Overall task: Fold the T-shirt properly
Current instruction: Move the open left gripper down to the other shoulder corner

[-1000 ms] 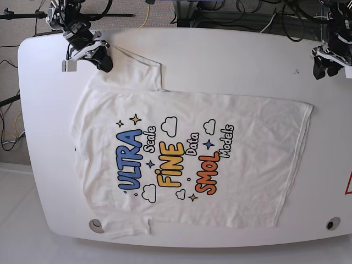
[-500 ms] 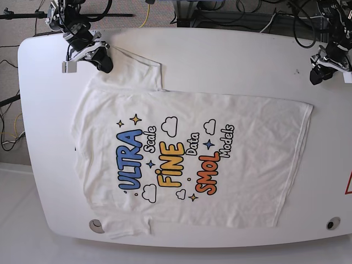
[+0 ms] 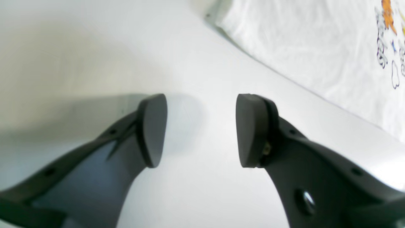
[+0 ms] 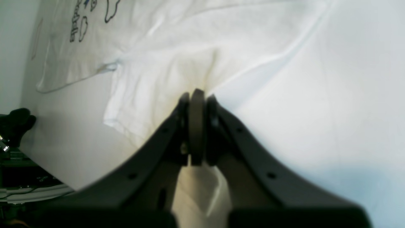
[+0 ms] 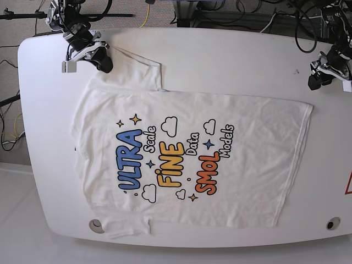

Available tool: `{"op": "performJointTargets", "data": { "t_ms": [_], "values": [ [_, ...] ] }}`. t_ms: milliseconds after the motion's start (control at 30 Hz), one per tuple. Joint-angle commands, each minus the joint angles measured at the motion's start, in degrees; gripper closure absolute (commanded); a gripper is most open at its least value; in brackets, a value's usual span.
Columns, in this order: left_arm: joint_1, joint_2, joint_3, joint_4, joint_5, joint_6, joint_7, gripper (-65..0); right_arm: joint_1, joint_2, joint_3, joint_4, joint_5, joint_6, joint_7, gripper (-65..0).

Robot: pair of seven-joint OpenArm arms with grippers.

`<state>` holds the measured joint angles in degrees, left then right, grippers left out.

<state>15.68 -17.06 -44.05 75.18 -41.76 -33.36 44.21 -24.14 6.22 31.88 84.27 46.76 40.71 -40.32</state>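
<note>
The white T-shirt (image 5: 192, 154) lies spread flat on the table, print side up, with blue "ULTRA", yellow "FINE" and orange "SMOL" lettering. My right gripper (image 5: 103, 62) is at the far left corner, shut on the upper sleeve. In the right wrist view the right gripper (image 4: 196, 95) pinches a fold of sleeve cloth (image 4: 164, 79). Over bare table at the far right, just beyond the hem corner, my left gripper (image 5: 318, 81) hovers. Seen from the left wrist, the left gripper (image 3: 201, 126) is open with nothing between its fingers, and the T-shirt (image 3: 316, 47) shows at upper right.
The white table (image 5: 231, 60) has a round hole near each front corner (image 5: 96, 225) (image 5: 332, 224) and a small dark speck (image 5: 296, 71) close to the left gripper. Cables and stands run behind the far edge. A red mark (image 5: 348, 184) sits at the right edge.
My left gripper has shifted a little nearer the T-shirt's hem corner. The right gripper and the T-shirt have stayed where they were.
</note>
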Motion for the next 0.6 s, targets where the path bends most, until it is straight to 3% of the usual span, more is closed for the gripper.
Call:
{"op": "performJointTargets", "data": {
  "t_ms": [0, 567],
  "values": [
    [-0.20, -1.16, 0.02, 0.29, -0.76, 0.21, 0.56, -34.2, -0.32, 0.49, 0.03, 0.19, -1.30, -0.71, -1.06, 0.0],
    [-3.19, -0.61, 0.14, -8.13, -3.84, -2.82, 1.07, -32.6, -0.23, 0.26, 0.10, 0.21, -1.58, -0.71, -1.27, 0.0]
  ]
}}
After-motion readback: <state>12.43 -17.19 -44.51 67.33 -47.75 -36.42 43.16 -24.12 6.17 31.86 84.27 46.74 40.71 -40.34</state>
